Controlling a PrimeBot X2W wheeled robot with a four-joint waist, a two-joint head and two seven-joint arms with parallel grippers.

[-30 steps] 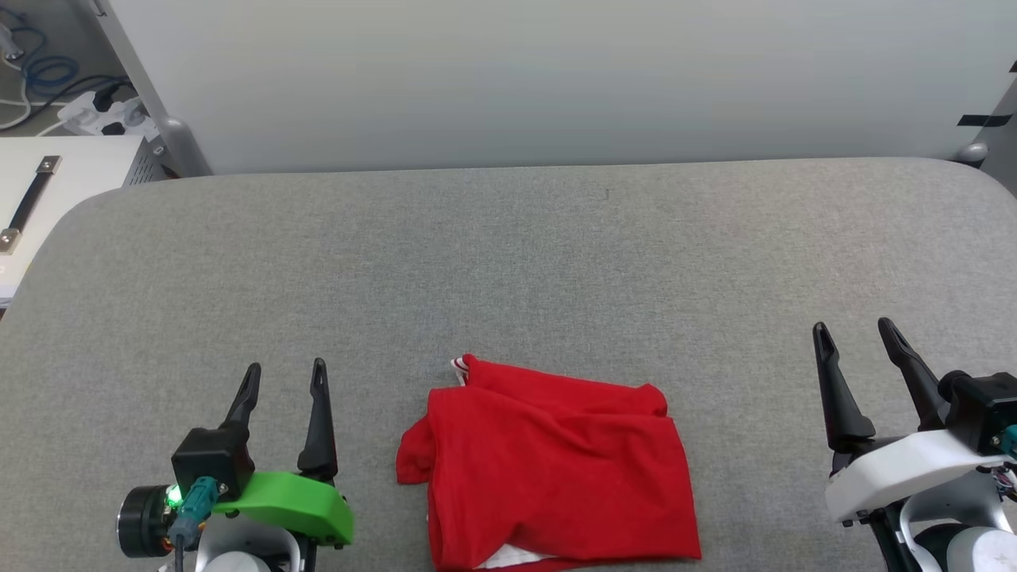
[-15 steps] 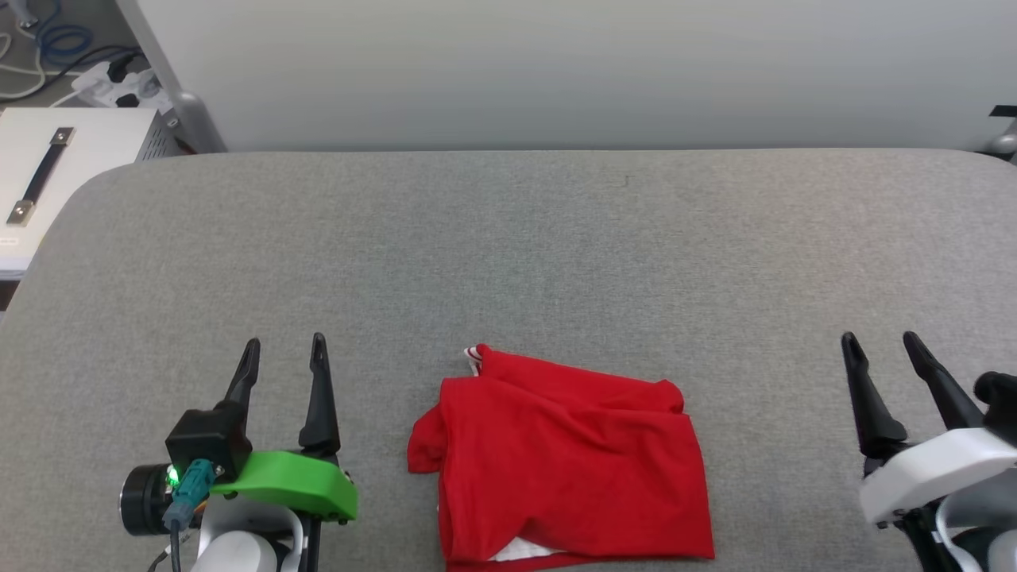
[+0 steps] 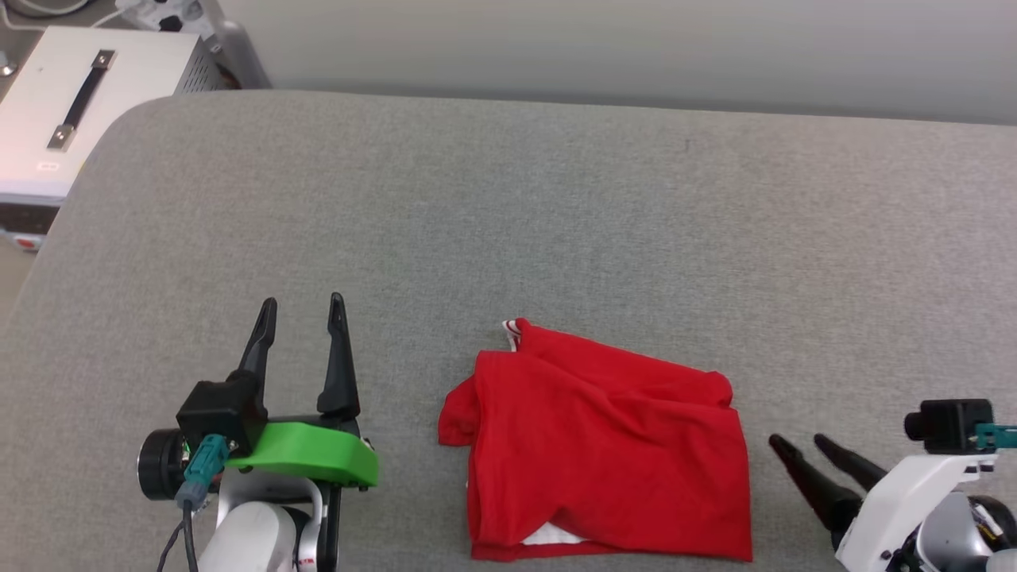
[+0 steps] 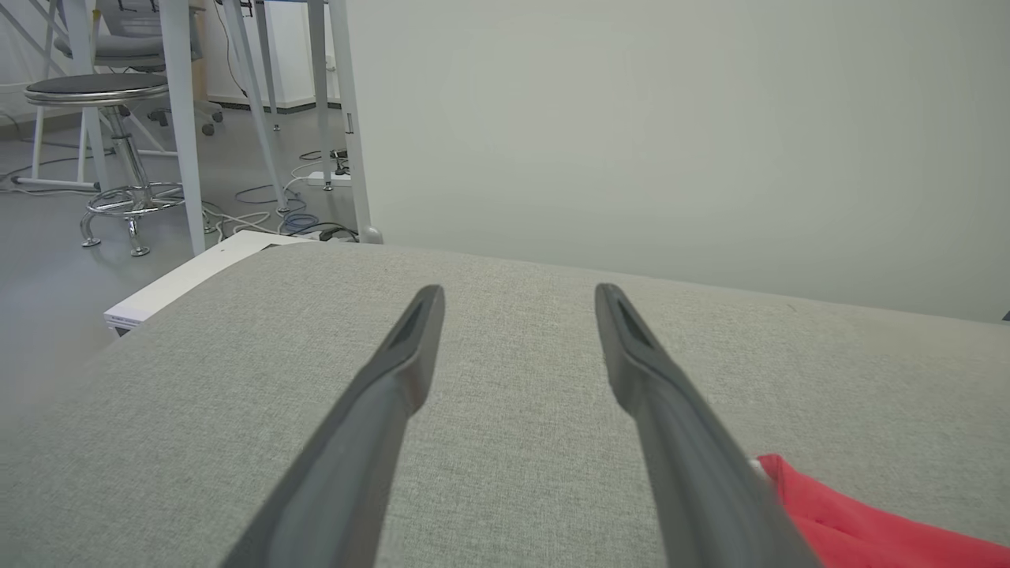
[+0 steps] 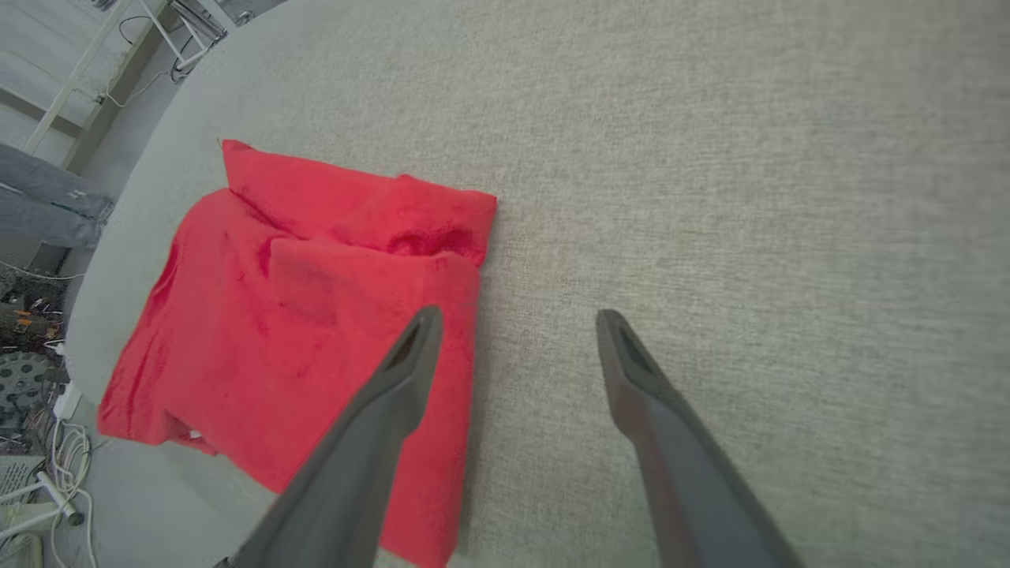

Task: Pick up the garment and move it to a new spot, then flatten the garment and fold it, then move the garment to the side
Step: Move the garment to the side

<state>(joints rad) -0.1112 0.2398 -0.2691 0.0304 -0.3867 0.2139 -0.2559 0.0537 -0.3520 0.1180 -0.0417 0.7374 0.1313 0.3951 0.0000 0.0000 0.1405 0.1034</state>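
Observation:
The garment point(image 3: 608, 445) is a red shirt lying loosely folded near the front edge of the grey padded table point(image 3: 508, 230), with a bit of white showing at its near hem and striped trim at its far corner. My left gripper point(image 3: 302, 303) stands open to its left, apart from the cloth, and a red corner of the garment point(image 4: 836, 521) shows low right in the left wrist view. My right gripper point(image 3: 794, 441) is open, tilted toward the garment's right edge. In the right wrist view the right gripper point(image 5: 513, 315) hovers over that edge of the garment point(image 5: 292, 315), empty.
A white box with a black handle point(image 3: 75, 103) sits beyond the table's far left corner. A pale wall runs behind the table. Stools, table legs and cables point(image 4: 118, 142) stand on the floor at the left.
The head camera has tilted down and turned, shifting the whole picture. My right gripper has dropped lower and swung its fingers toward the garment's right edge. The garment lies as before.

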